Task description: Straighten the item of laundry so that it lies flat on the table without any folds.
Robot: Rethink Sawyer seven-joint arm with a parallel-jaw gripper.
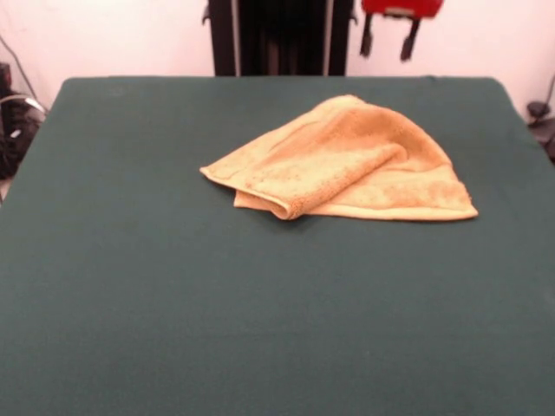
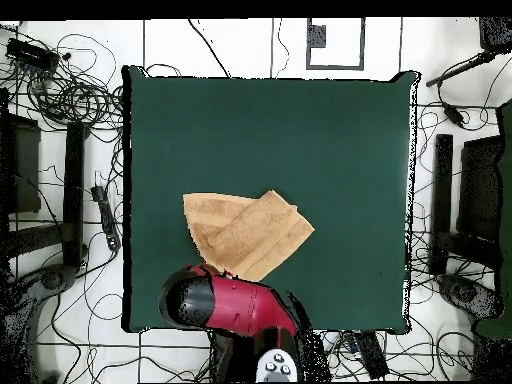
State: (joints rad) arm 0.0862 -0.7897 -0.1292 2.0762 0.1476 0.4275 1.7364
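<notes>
The towel (image 1: 347, 165) is lying on the table (image 1: 173, 303) in its far half in the front view, a little toward the right edge, and well away from all four corners. It is not lying flat: one part is lying folded over another, so a thick rolled fold is showing at the near left side, and a single layer is sticking out toward the right as a pointed corner. In the overhead view the towel (image 2: 245, 235) is sitting close to the table edge on the robot's side, with a folded flap lying diagonally over the lower layer.

It is looking like soft terry cloth, so I judge that it is light, limp and not fragile, and that it will be bending and dragging rather than sliding as one stiff piece. The green cloth of the table will probably be giving some friction. A good place for taking hold seems to be the free corner or hem of the upper flap, pinching only one layer, and pulling it away from the fold.

The gripper (image 1: 388, 39) is hanging above the far edge, apart from the towel, with its two fingers (image 1: 368, 41) spread and holding nothing.
</notes>
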